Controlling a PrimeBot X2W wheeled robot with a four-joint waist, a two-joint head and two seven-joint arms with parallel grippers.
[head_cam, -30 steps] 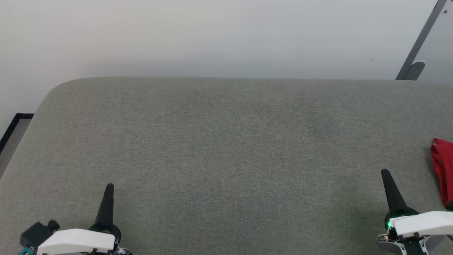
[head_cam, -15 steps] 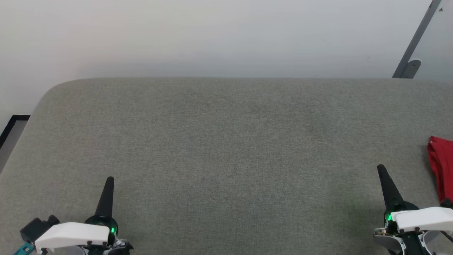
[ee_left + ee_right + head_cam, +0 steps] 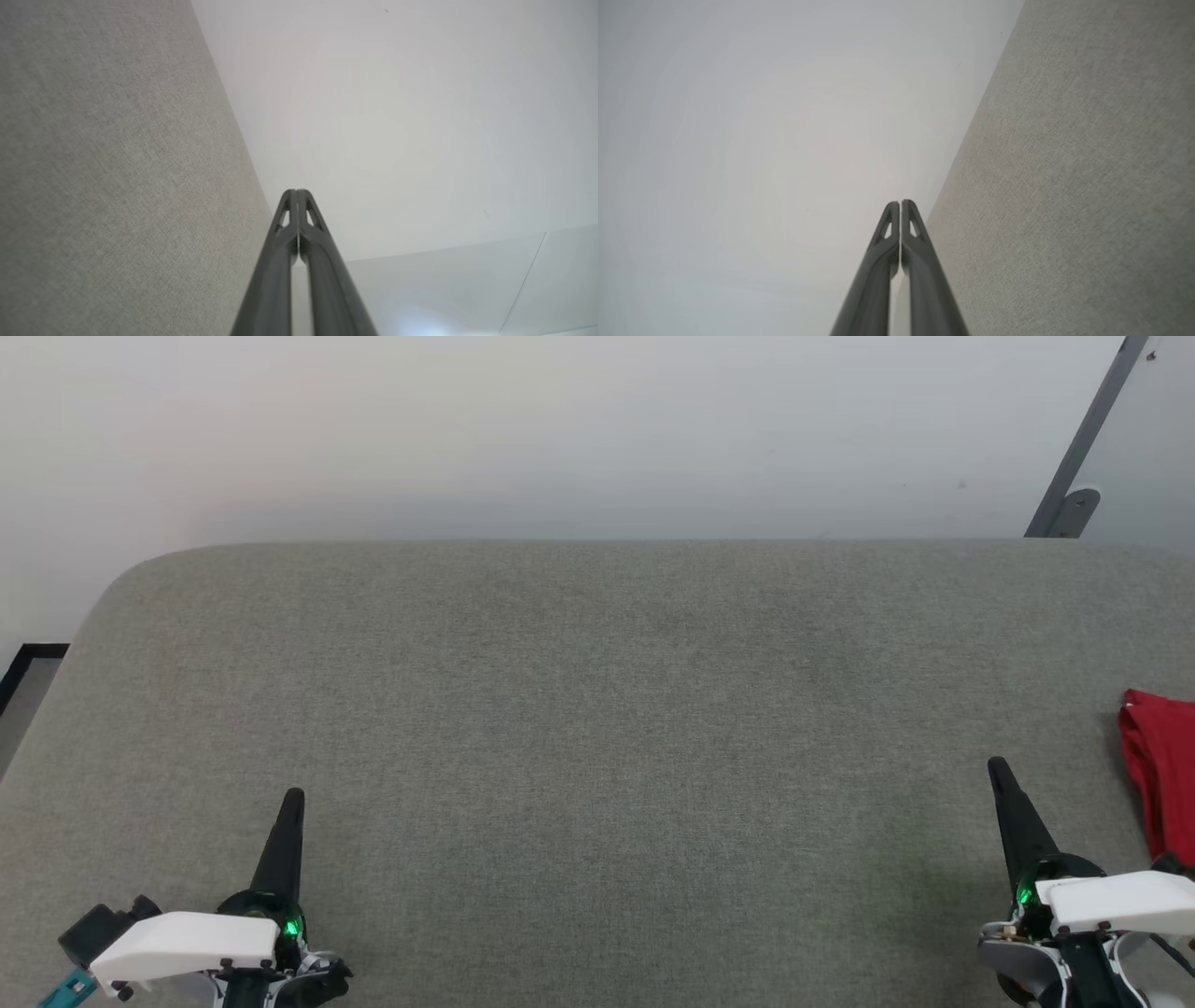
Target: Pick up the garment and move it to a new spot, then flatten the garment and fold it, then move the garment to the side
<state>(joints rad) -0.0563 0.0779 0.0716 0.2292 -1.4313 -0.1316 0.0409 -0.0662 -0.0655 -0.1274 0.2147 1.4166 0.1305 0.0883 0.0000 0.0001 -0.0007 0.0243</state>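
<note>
The garment (image 3: pixel 1160 773) is a folded red cloth at the far right edge of the head view, lying on the grey fabric surface (image 3: pixel 597 709); its sleeves, collar and lettering are out of view. My right gripper (image 3: pixel 998 768) points up at the lower right, shut and empty, a short way left of the garment and apart from it. At the lower left my left gripper (image 3: pixel 294 798) is shut with nothing in it. In the wrist views the left gripper (image 3: pixel 296 191) and the right gripper (image 3: pixel 900 202) both have their fingers pressed together.
The grey surface has a rounded far left corner (image 3: pixel 121 579) and meets a pale wall (image 3: pixel 560 429) behind. A grey metal bar with a bracket (image 3: pixel 1074 457) leans at the back right. A dark-framed floor strip (image 3: pixel 23 672) lies off the left edge.
The head camera has swung slightly right, so the whole picture has shifted left and more of the red garment shows. Both grippers have risen a little in the picture and stay shut.
</note>
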